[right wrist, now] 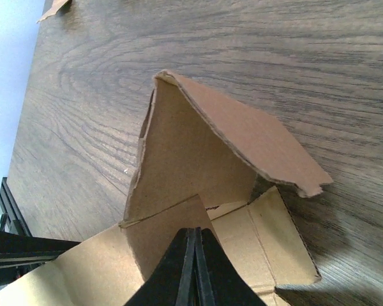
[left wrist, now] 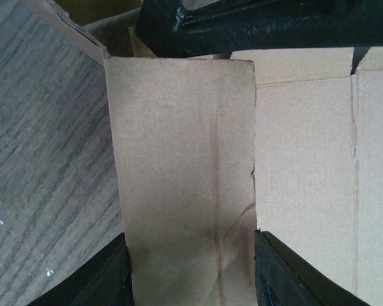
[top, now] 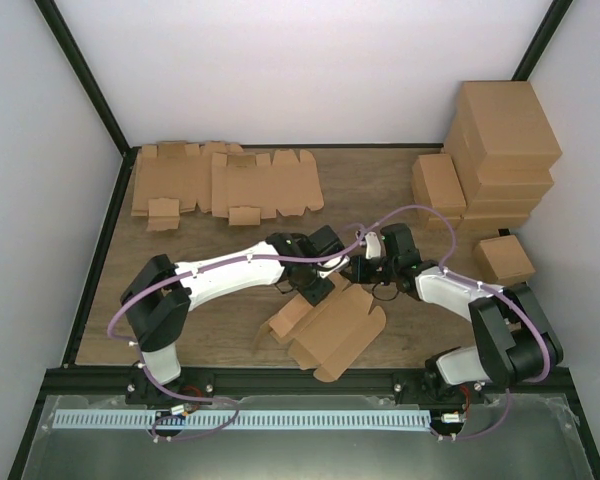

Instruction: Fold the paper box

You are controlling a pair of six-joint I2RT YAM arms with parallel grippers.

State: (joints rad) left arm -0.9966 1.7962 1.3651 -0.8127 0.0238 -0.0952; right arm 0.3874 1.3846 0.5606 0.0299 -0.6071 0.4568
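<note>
While a few flaps already stand up along their creases, the paper box (top: 330,325) looks far from done. It sprawls plain brown and mostly flat on the bench (top: 380,195) near the arms' bases, with no closed walls or lid. The left pincer (left wrist: 191,271) is spread, straddling one flap; the right pincer (right wrist: 193,255) is pressed together beside a raised panel.

The wood-grain bench (top: 370,190) carries flat cardboard blanks (top: 225,180) overlapping at its far left. Stacked boxes (top: 500,140) fill the far right corner, with a lone box (top: 504,258) nearer. The partly folded paper box (top: 330,325) lies front-centre.
</note>
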